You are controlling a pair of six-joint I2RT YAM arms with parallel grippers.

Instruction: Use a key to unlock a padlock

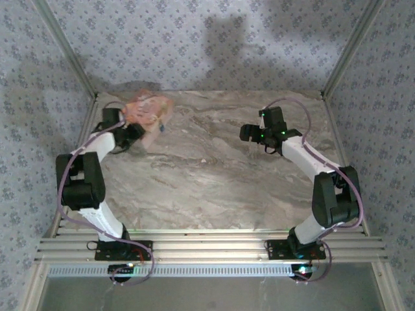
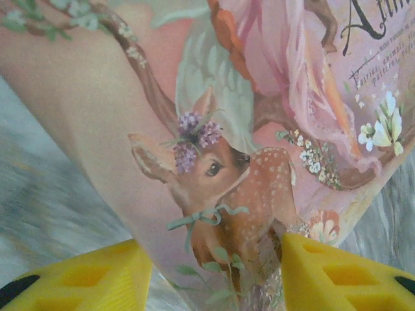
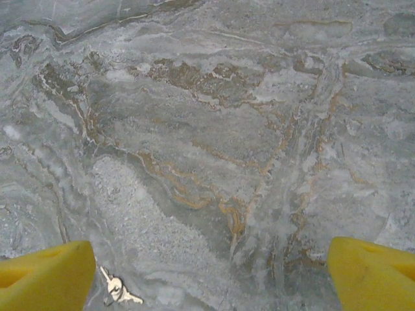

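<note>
Left claw [image 2: 217,280]: the yellow pads [image 2: 84,278] meet the two sides of one corner of the pink box [image 2: 97,129], so we read the claw as clamped on it. The box is printed with a fawn wearing purple flowers and a green ribbon. At 1 o'clock from the claw stands a large script word beginning "An", cut by the frame edge. The finer slanted lines beneath it are too small for us to read.

In the top view, the padlock [image 1: 162,127] is a tiny bluish item on the table [image 1: 207,188]. It lies at 3 o'clock from the left claw and just beside the box's edge. Its details are too small to tell.

Right claw [image 3: 207,278]: the fingers stand wide apart over bare marbled table. A small pale metal piece [image 3: 117,289] lies just beside the finger at 9 o'clock. The padlock lies at 9 o'clock of this claw, well apart.
</note>
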